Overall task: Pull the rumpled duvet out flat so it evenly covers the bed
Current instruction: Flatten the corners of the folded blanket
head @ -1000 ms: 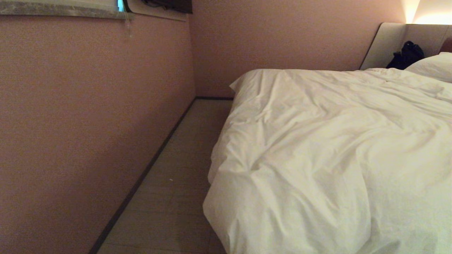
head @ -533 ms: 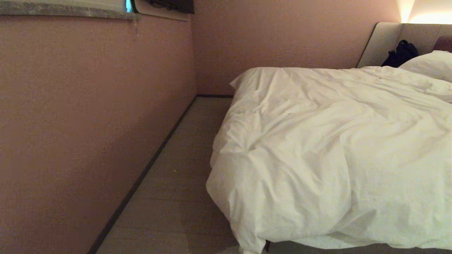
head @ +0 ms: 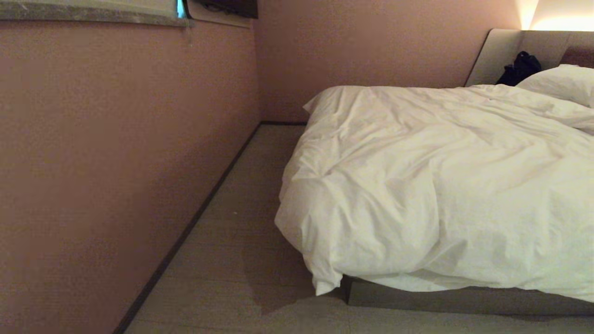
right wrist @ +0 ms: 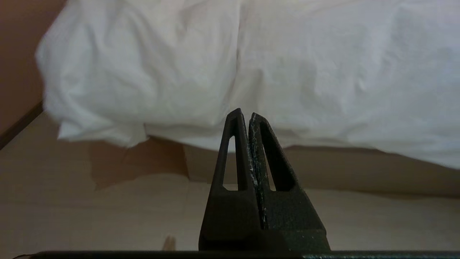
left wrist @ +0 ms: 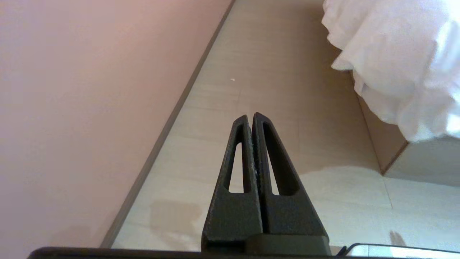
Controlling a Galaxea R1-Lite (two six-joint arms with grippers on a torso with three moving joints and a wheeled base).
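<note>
The left gripper (left wrist: 250, 117) has its fingers (left wrist: 240, 151) pressed together and holds nothing. Beyond its tips lies the pale floor (left wrist: 266, 72), with the pink wall (left wrist: 90, 90) and a dark skirting line on one side and a hanging corner of the duvet (left wrist: 388, 54) on the other side, well apart from the tips.

The right gripper (right wrist: 243, 113) is also closed tight and empty. Straight ahead of its tips the duvet hangs over the foot edge of the bed (right wrist: 359, 172), and the grey-beige base shows under the white cloth. The tips are near the cloth but do not touch it.

In the head view no arm shows. The duvet covers the mattress with many wrinkles, and one corner droops low past the base. A white pillow (head: 557, 83) and a dark bag (head: 517, 68) lie at the padded headboard (head: 492, 55), under a warm lamp glow.
</note>
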